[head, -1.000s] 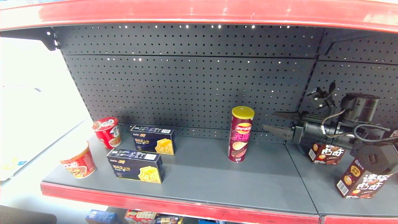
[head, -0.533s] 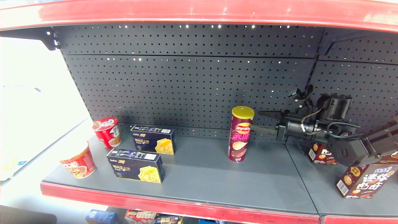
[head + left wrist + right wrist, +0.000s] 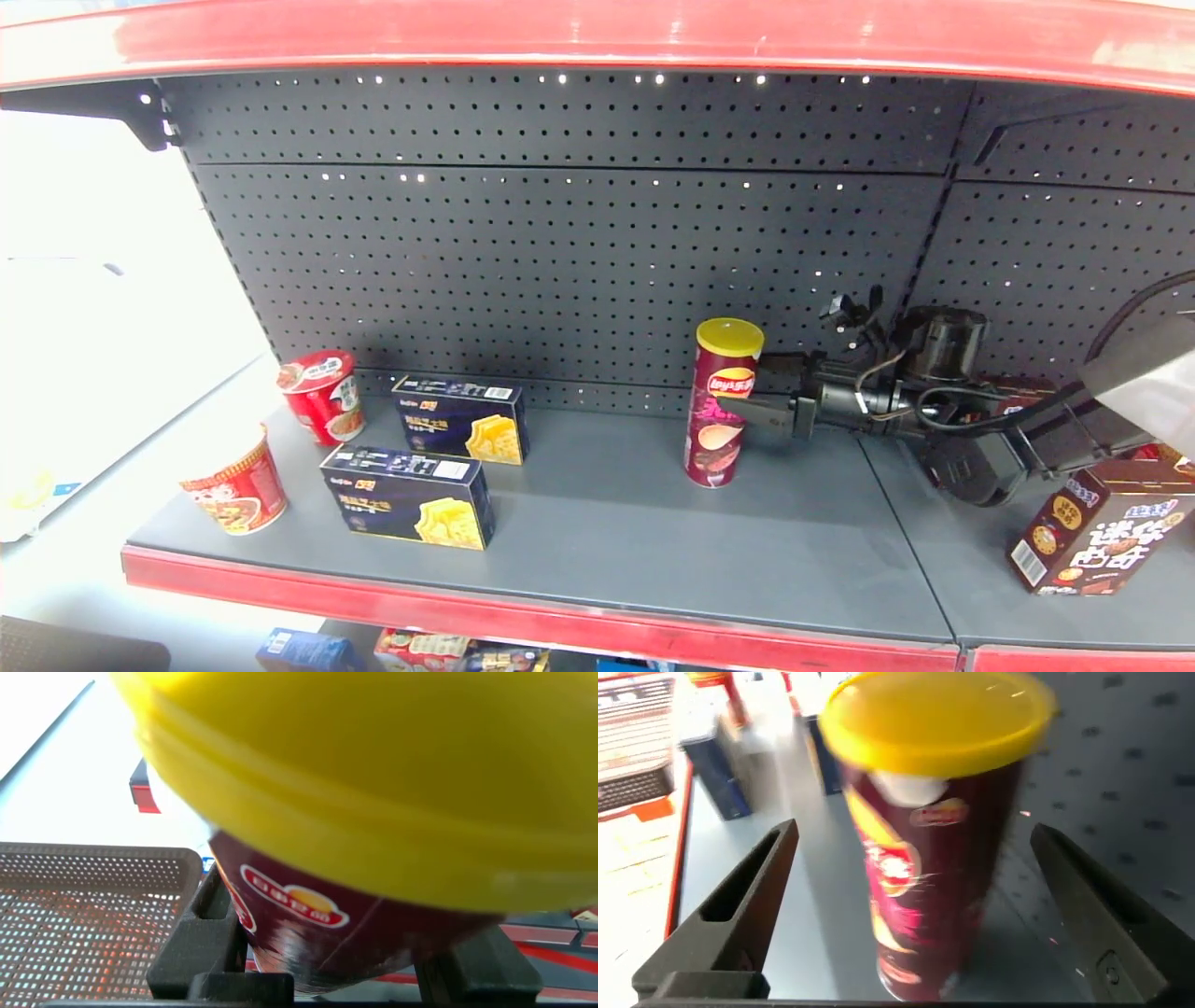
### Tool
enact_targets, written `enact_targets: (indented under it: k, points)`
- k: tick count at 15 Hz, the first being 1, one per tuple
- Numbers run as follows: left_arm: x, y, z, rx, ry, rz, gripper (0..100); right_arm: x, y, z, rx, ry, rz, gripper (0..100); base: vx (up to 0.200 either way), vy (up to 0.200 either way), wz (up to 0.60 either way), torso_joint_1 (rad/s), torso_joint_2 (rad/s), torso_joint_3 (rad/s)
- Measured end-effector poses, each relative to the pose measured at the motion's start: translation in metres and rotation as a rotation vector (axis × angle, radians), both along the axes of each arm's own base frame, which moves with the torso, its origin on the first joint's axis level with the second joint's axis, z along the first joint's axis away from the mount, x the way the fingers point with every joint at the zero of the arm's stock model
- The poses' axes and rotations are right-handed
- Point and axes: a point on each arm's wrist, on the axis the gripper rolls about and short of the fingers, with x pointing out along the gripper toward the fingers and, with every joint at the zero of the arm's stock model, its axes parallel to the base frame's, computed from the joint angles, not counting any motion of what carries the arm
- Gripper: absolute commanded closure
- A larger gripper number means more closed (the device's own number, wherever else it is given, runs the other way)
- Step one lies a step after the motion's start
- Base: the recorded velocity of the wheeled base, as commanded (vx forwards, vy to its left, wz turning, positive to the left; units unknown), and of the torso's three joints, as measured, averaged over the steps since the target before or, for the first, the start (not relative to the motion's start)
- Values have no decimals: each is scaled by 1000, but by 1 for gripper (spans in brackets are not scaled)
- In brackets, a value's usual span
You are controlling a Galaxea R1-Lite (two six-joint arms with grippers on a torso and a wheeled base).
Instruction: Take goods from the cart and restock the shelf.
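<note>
Grey shelf [image 3: 607, 532] carries blue boxes [image 3: 411, 495], the upright chips can [image 3: 719, 411] to their right, and red cups [image 3: 322, 397] far left. Right gripper [image 3: 758, 385] straddles that can, jaws wide. Left gripper [image 3: 346, 952] clamps a second can [image 3: 374, 784] beside the cart basket [image 3: 84, 905].

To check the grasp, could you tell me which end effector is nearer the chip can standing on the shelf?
Right. The right end effector straddles the chip can, fingers open either side; the left end effector holds a second can near the mesh basket.
</note>
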Motion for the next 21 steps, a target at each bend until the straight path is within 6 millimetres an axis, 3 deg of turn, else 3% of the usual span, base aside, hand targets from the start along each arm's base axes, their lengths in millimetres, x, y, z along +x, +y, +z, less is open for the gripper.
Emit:
enact_targets:
  k: [9,16,17,21]
  points:
    - [0,0,0,1,2,8,100,12,13,-43,-6,49,58,0,0,0,0,0,0,0]
    - [-1,0,2,0,-7,8,100,22,20,-63,-12,74,68,0,0,0,0,0,0,0]
    - [-1,0,2,0,-6,9,100,24,20,-64,-11,71,68,100,0,0,0,0,0,0]
    - [-1,0,2,0,-6,9,100,28,22,-66,-9,62,70,100,0,0,0,0,0,0]
